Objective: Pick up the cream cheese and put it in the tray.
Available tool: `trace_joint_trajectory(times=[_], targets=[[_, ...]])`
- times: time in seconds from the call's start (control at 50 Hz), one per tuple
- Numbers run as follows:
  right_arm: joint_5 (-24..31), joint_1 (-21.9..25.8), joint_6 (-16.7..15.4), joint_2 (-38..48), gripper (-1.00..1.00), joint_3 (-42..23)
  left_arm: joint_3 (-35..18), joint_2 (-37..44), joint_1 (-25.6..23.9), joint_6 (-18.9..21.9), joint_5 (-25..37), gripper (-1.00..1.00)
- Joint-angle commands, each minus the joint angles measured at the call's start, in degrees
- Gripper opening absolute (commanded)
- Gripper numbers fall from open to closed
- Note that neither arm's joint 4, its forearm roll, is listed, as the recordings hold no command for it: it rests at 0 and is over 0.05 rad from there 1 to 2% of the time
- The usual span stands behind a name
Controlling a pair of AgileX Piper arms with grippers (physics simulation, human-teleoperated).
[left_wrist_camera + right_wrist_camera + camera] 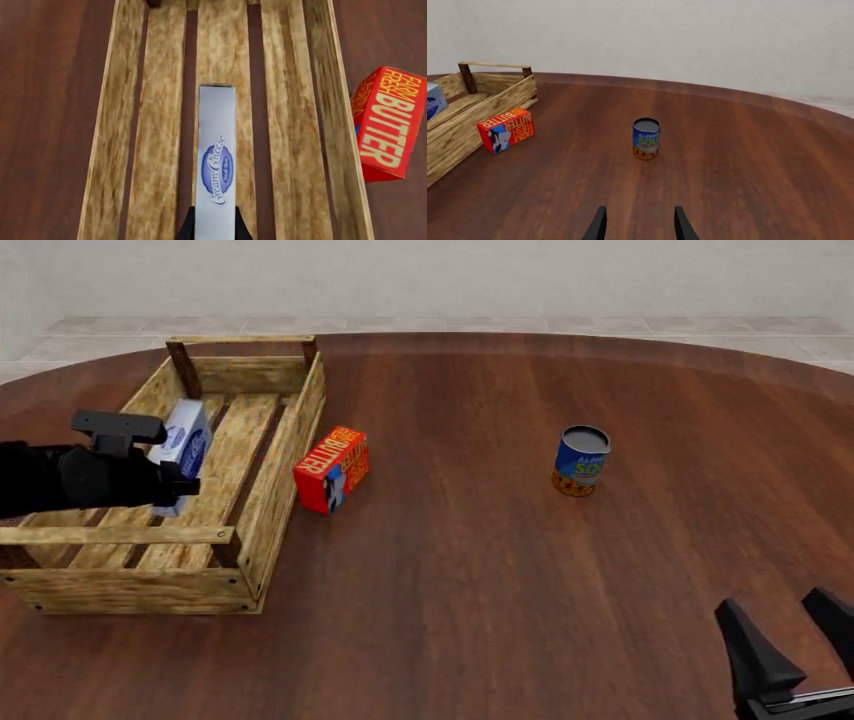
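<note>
You've got a big round dark-wood counter (534,570) here, and the largest thing on it is the light-wood slatted tray (276,502) over on the left side, with handle bars across both ends. Just beside its right wall sits the red-orange butter box (332,469), standing on edge and turned at an angle; whether it actually touches the wall I can't tell. Well apart from all that, out in the middle right of the counter, is a small blue soup can (582,460) standing upright on its own.

Your left gripper (171,478) is over the tray interior with the cream cheese (183,445) in it, jaws clamped on the near end of the box. In the left wrist view the cream cheese (217,160) is held narrow edge up and lined up along the slats, over the middle slat, logo side showing. I can't tell if the box is resting on the slats or hanging just above them.

Your right gripper (798,640) is down at the near right edge of the front view, well clear of everything, jaws apart with nothing between them. From its wrist camera the soup can (646,138) is straight ahead of it.
</note>
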Motion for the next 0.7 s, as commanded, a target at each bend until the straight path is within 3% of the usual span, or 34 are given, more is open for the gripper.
trace_joint_trajectory(times=[0.02,0.7], targets=[[0.32,0.18,-0.09,0.00,1.00,0.00,-2.77,2.93,1.09,1.62,0.44,-1.00],[0.47,0.57,-0.45,0.00,1.00,0.00,-2.63,9.69,1.72,2.59,-2.54,-1.00]])
